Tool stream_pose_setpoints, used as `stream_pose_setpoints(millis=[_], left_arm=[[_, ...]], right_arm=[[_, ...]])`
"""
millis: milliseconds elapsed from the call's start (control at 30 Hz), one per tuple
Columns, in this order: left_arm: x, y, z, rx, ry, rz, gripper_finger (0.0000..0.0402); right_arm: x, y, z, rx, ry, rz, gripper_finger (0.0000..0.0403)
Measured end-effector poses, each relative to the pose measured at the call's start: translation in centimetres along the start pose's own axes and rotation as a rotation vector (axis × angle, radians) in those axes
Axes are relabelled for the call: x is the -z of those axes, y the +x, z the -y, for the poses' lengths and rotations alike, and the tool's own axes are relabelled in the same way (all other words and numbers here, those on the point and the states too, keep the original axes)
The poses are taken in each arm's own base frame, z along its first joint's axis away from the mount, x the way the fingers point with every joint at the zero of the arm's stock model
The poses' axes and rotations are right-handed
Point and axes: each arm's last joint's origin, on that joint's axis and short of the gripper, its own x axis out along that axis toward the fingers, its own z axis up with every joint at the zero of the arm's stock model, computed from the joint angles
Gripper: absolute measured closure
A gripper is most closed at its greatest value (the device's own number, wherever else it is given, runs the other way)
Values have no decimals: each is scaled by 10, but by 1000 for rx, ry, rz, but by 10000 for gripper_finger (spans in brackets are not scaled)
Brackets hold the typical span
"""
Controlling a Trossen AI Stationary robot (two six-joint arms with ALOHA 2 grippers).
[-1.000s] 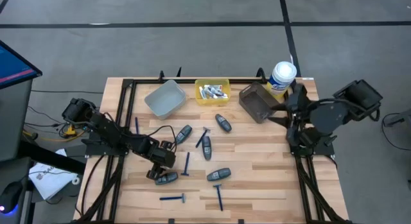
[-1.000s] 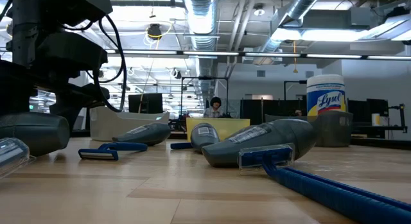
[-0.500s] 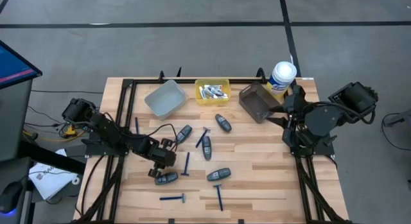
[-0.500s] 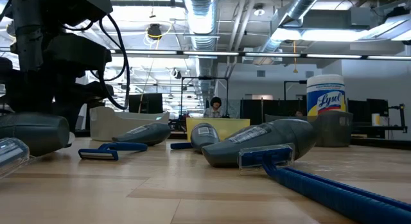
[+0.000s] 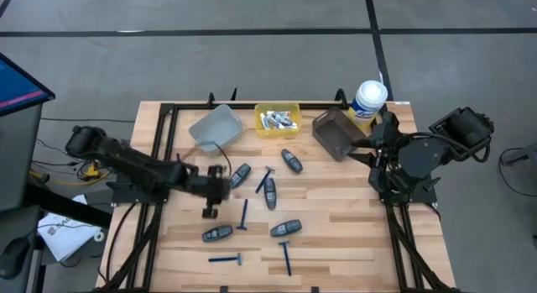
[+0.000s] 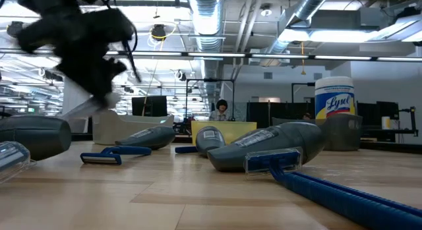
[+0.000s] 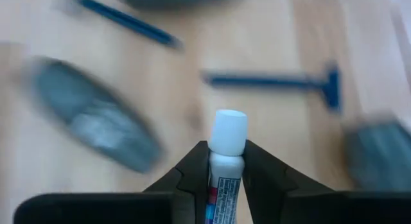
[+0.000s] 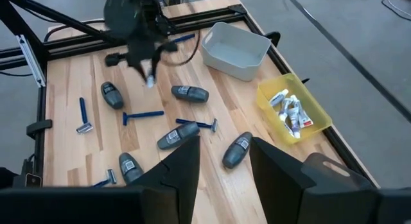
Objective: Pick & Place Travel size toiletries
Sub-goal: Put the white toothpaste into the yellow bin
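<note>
Clearly, the left gripper point(image 7: 226, 176) is clamped on a white mini tube point(image 7: 227, 142), whose white cap sticks out past the fingertips point(image 7: 192, 167) in the left wrist view. Seen from above, the left gripper point(image 5: 215, 185) hangs over the table point(image 5: 352, 226) toward 9 o'clock of its middle, above bare wood between the grey bin point(image 5: 215, 129) and a dark grey pod point(image 5: 217, 233). From the right wrist camera the tube point(image 8: 149, 81) shows as a pale spot below the dark arm.

Four more dark grey pods point(image 5: 270, 191) lie scattered around the table's centre, with thin blue razors point(image 5: 286, 258) among them and toward 6 o'clock. At 12 o'clock the yellow bin point(image 5: 278, 119) already holds several mini tubes point(image 5: 278, 120); the brown bin point(image 5: 337, 133) sits toward 1 o'clock beside the wipes canister point(image 5: 367, 101).

The right gripper point(image 8: 223, 161) waits at the table's 3 o'clock edge, its fingers spread apart with nothing between them.

In the low view a person point(image 6: 221, 110) sits far behind the table.
</note>
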Motion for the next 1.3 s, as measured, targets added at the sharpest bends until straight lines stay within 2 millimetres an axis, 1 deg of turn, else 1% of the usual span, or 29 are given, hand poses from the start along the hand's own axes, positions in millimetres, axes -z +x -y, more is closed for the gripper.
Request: stream_pose_setpoints(millis=[167, 233, 300, 400, 500, 633, 733, 833, 933, 1067, 1200, 1300], left_arm=[[-25, -40, -40, -182, -138, 254, 331], [-37, -54, -57, -244, -153, 381, 332], [-49, -66, -74, -305, -133, 493, 332], [-67, -76, -99, -408, -119, 600, 332], [-85, -75, -126, -439, -116, 632, 332], [-110, -58, -160, -431, -112, 604, 332], [-127, -38, -184, -436, -129, 566, 332], [-138, -14, -204, -445, -149, 519, 332], [-141, 12, -220, -447, -166, 463, 332], [-135, 42, -233, -444, -186, 390, 332], [-123, 66, -242, -434, -213, 320, 331], [-117, 77, -246, -430, -223, 287, 329]], right_arm=[[0, 0, 0, 0, 3, 0, 276], [0, 0, 0, 0, 3, 1, 275], [0, 0, 0, 0, 4, 2, 275], [-1, 0, 0, -1, 8, 7, 276], [-1, 0, -1, -4, 13, 12, 278], [-3, 0, -2, -12, 25, 24, 280], [-3, 0, -2, -14, 27, 25, 280], [-3, 0, -2, -14, 38, 25, 280], [-3, 0, -2, -11, 52, 27, 280], [-3, 0, -1, 4, 67, 39, 280], [-3, 0, -2, 2, 82, 41, 282], [-4, 0, -2, 1, 87, 43, 282]])
